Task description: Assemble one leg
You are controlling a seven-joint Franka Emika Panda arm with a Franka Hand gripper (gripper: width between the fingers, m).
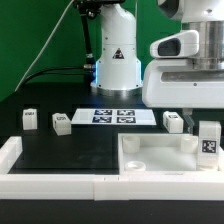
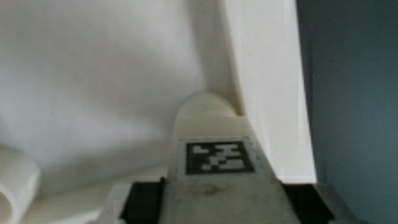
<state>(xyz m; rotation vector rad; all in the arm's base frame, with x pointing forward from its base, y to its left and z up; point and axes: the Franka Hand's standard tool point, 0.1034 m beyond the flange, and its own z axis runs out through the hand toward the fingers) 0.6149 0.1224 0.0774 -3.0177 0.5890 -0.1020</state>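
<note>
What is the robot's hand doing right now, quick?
The gripper: closed, holding the small white stubby plastic leg.

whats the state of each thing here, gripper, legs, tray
gripper: shut on the held leg
held leg: upright at the tray's corner on the exterior view's right; cannot tell if seated
other legs: loose on the table
tray: lying flat

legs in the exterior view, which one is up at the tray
The leg at the exterior view's far right: it stands upright by the right edge of the tray, while the other three sit back on the black table.
</note>
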